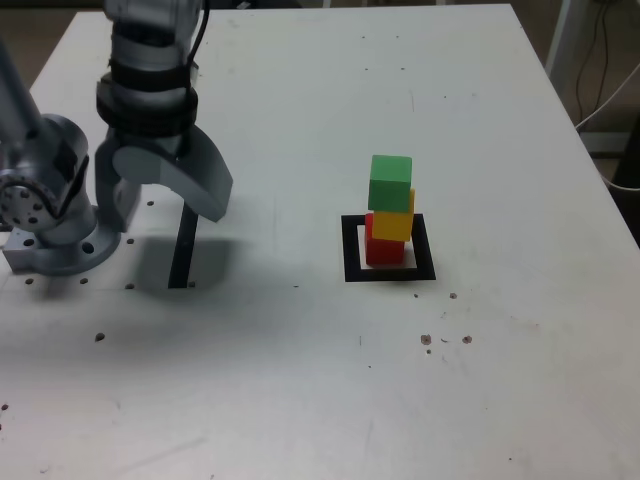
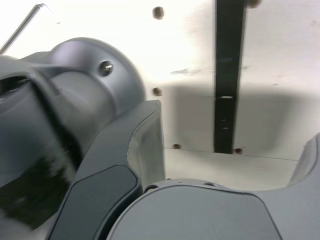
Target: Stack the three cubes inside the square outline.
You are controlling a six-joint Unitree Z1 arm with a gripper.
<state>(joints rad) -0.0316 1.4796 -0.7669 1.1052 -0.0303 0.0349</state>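
Can see all three cubes stacked at the black tape square outline (image 1: 352, 262), toward the exterior view's right from the arm. Reading bottom to top: matte red cube (image 1: 384, 254) inside the outline, matte yellow cube (image 1: 394, 225) on top of red, matte green cube (image 1: 390, 185) on top of yellow. Can make out a slightly uneven stack, with yellow shifted toward the exterior view's right relative to red. Got the grey gripper (image 1: 168, 212) well apart from the stack, on the exterior view's left, above the white table (image 1: 520, 380) and near the straight black strip (image 1: 181, 265). Open wide, with a broad gap between fingers in the wrist view. Also seeing the grey metal arm base (image 1: 65, 252) at the exterior view's left edge, just beside the strip
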